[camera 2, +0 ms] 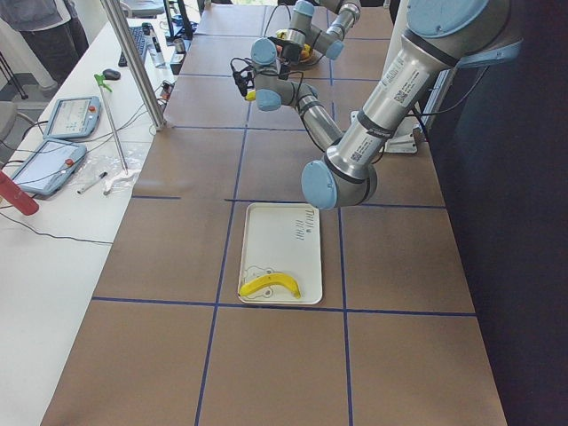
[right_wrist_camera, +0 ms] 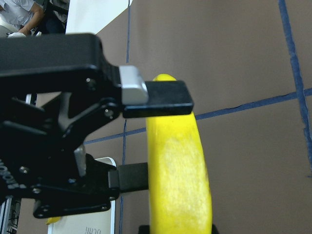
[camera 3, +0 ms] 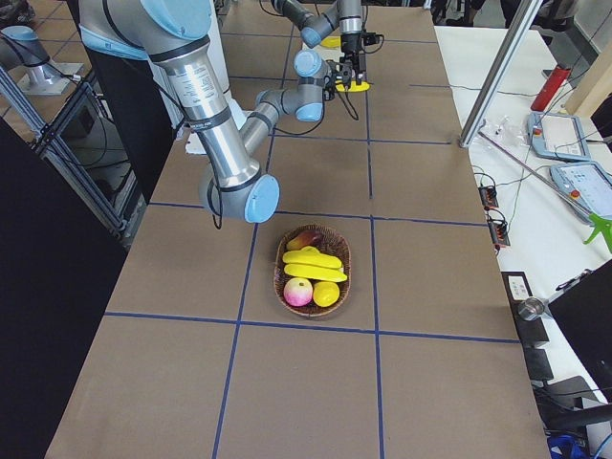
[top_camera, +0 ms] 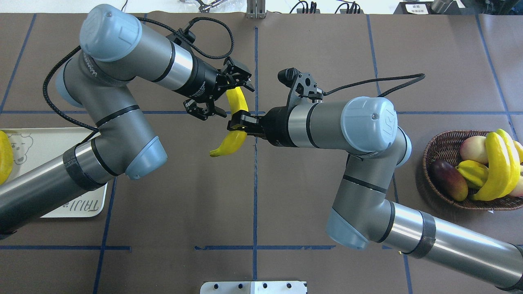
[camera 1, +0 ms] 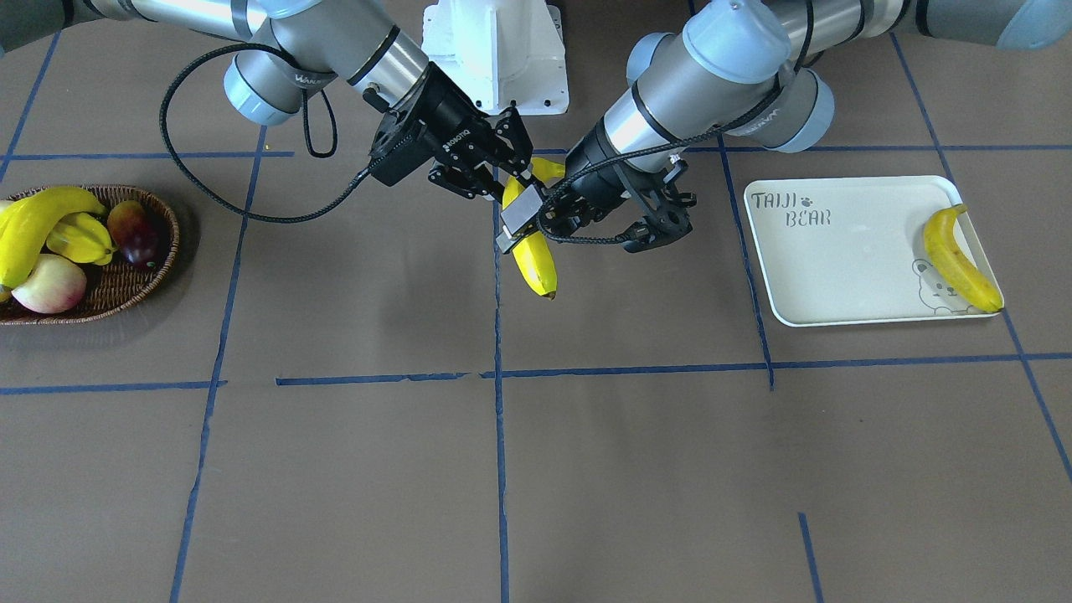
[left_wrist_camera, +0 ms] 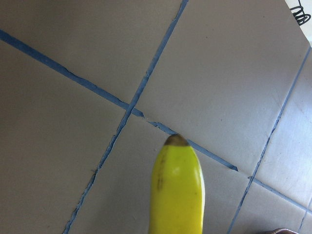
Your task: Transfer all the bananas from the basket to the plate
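Mid-bench, well off every edge: held banana up in the air, brown tip toward the operators' edge. Clamped at mid-length by R gripper, fingers pinched onto both sides. At L gripper, fingers spread apart: upper pad across the front of the fruit, lower pad tucked behind it, no squeeze visible.

Toward the L end of the bench: plate, flat, w/ 1 plate banana lying along the short rim nearest that end.

Toward the R end: basket, w/ 2 basket bananas side by side on top, over a starfruit, a peach & a dark fruit.
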You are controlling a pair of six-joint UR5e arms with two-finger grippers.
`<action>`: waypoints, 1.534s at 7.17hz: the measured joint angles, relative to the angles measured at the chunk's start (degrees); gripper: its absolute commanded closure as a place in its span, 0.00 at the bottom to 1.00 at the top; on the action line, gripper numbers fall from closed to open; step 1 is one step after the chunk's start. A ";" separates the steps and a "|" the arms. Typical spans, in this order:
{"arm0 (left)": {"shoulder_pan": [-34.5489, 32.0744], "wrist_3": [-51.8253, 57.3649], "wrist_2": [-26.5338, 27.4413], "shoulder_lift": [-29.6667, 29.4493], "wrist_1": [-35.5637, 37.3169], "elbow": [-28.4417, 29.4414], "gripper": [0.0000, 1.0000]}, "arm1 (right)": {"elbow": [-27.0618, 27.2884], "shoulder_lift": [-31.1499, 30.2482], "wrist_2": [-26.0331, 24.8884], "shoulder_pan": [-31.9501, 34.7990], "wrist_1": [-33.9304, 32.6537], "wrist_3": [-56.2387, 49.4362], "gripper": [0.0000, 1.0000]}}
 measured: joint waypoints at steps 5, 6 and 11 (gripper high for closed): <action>0.14 0.46 0.04 0.37 -0.21 0.28 1.00 | 0.24 0.00 0.01 -0.07 0.00 0.15 0.01; 0.14 0.70 0.04 0.49 -0.23 0.18 1.00 | 0.24 0.00 -0.02 -0.09 -0.01 0.29 0.00; -2.21 1.05 -0.42 2.78 -0.29 -0.48 1.00 | 0.98 0.09 1.62 1.86 -2.12 -0.20 0.00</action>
